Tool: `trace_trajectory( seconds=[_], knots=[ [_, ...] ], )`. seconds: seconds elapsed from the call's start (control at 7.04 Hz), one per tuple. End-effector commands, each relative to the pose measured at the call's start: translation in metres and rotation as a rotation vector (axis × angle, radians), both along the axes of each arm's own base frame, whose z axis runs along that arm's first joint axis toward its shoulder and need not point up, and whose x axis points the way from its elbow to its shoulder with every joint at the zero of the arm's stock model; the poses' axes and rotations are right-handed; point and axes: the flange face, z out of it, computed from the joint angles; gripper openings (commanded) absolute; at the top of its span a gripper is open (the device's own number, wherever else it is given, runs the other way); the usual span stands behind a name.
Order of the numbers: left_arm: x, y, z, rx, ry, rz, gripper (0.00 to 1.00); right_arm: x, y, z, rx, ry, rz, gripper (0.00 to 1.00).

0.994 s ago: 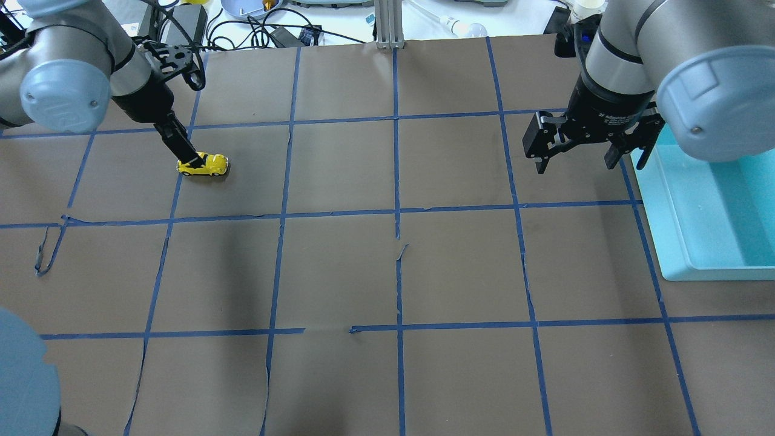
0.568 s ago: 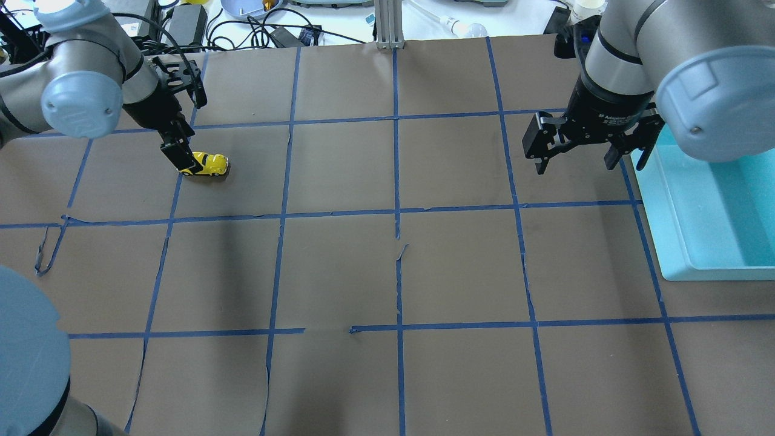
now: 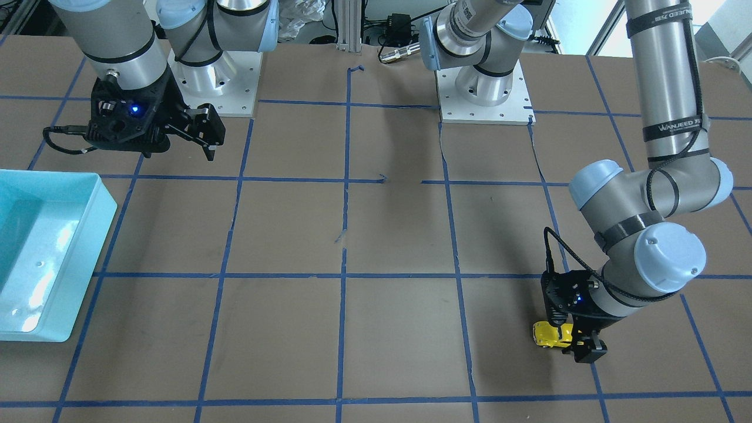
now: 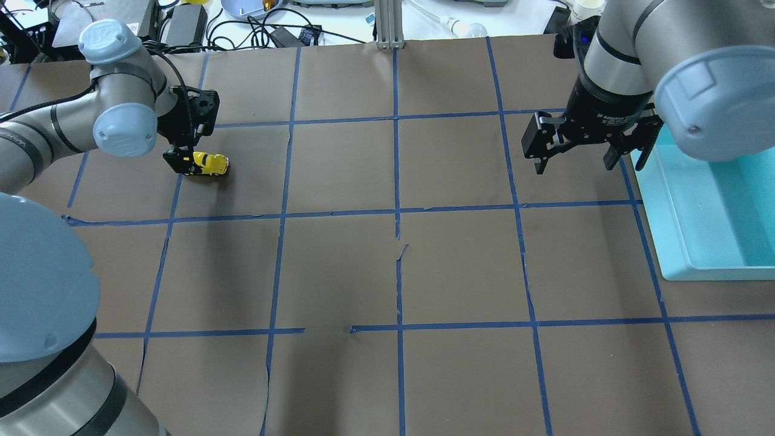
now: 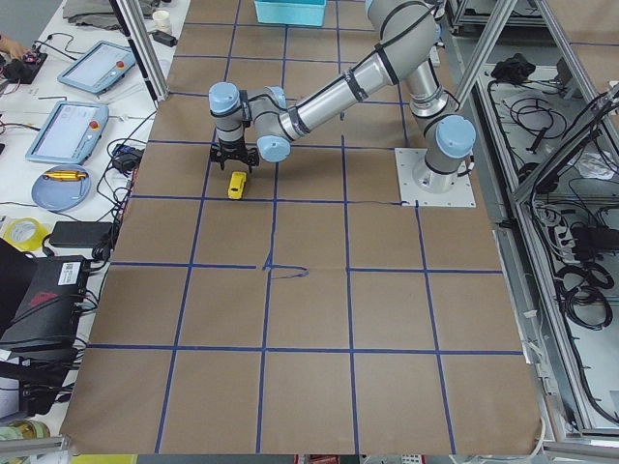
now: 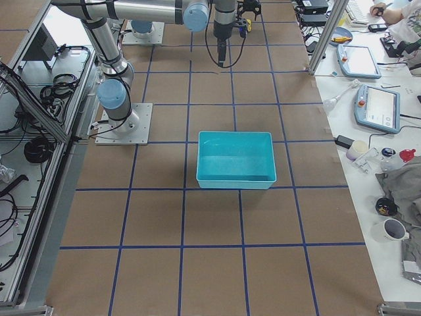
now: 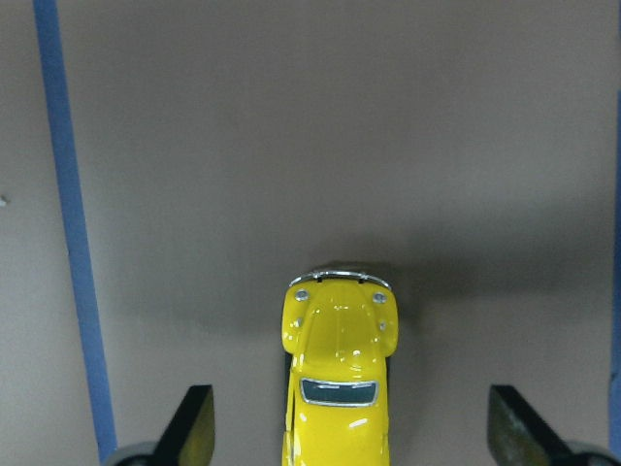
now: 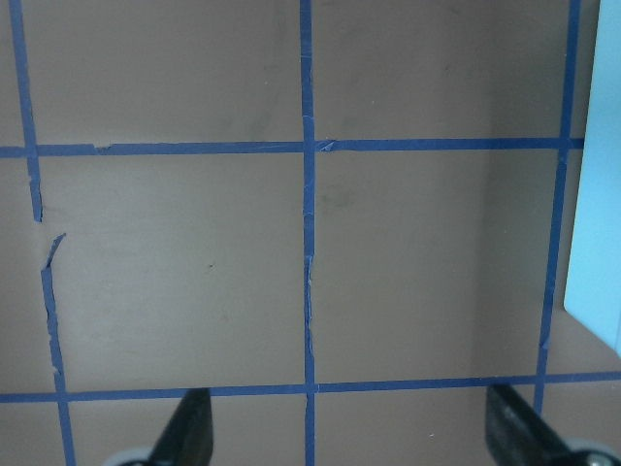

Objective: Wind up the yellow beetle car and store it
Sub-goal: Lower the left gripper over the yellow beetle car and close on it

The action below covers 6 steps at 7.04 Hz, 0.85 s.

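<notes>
Left wrist view: a tiny glossy bright-yellow toy Beetle car (image 7: 338,374) sits on its wheels on the brown paper tabletop with a blue tape grid (image 7: 291,146). Its bonnet points toward the lens. The left gripper (image 7: 354,432) straddles it, jaws wide apart, with a clear gap at each flank. Only this view shows those gaps. The tail runs off the frame's lower edge.

Overhead view: the car stands in a far square on the robot's left. One finger hides its rear, and the other finger is masked. The right gripper (image 4: 574,160) hangs spread and empty just beside a shallow turquoise plastic bin (image 4: 672,242), well apart from the car.

Front-facing view: the car's free end pokes out from under the left wrist toward the bin's side of the tabletop. That heading is harder to read from overhead.

Exterior left view: the car rests flat on the tabletop beneath the near arm. The jaw gap cannot be judged here.

Exterior right view: the bin's whole interior shows. The car is too small to make out.

Right wrist view: only tape lines and a sliver of the bin's edge appear between the parted fingers.

The toy looks light, hard and slick, and apt to roll. The flat door flanks, taken low, seem the surest hold.
</notes>
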Motion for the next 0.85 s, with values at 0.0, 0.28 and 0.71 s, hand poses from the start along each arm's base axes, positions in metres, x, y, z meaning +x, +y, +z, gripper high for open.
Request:
trace_trajectory(
  seconds=[0.0,0.28,0.71],
  knots=[
    [0.002,-0.004,-0.01,0.005,0.002,-0.001,1.0,-0.001,0.0,-0.001,0.003,0.001,0.005,1.0],
    [0.003,-0.002,-0.018,0.02,0.003,0.0,1.0,-0.002,-0.001,-0.002,0.005,0.003,0.003,1.0],
    [0.022,0.001,-0.025,0.03,0.003,-0.036,0.99,-0.002,0.003,-0.013,0.023,0.003,0.0,1.0]
  ],
)
